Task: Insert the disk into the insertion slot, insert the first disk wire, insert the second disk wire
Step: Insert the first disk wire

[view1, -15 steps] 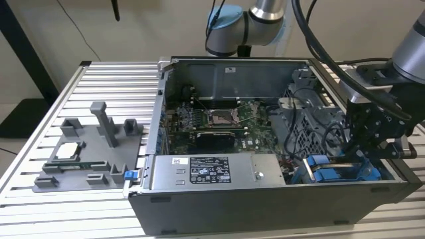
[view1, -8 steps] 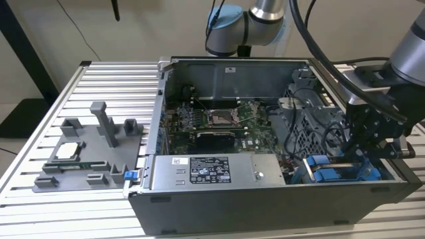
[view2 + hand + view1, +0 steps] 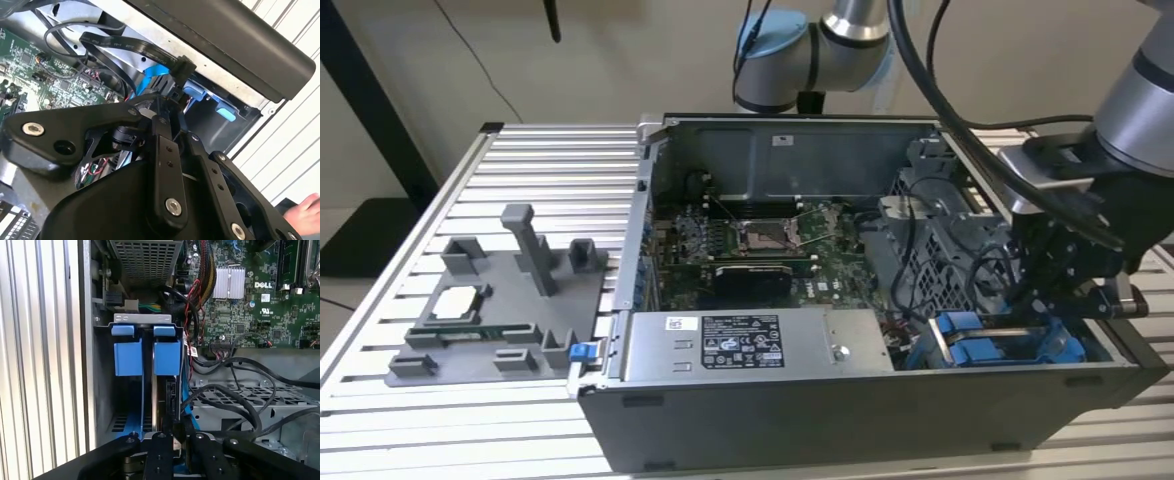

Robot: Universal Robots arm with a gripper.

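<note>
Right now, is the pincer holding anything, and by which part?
It cannot be told. The pincer is right at the black plug ending a flat black wire, by the insertion slot, but its own body hides any grip.

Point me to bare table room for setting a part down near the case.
Free: table slats between the grey fixture and the table's near edge, and the strip behind it, at the exterior view's left of the case. Crowded: the insertion slot corner, with the gripper and black cables over it.

Loose black cables [image 3: 235,360] crowd one side of the insertion slot [image 3: 167,357].
</note>
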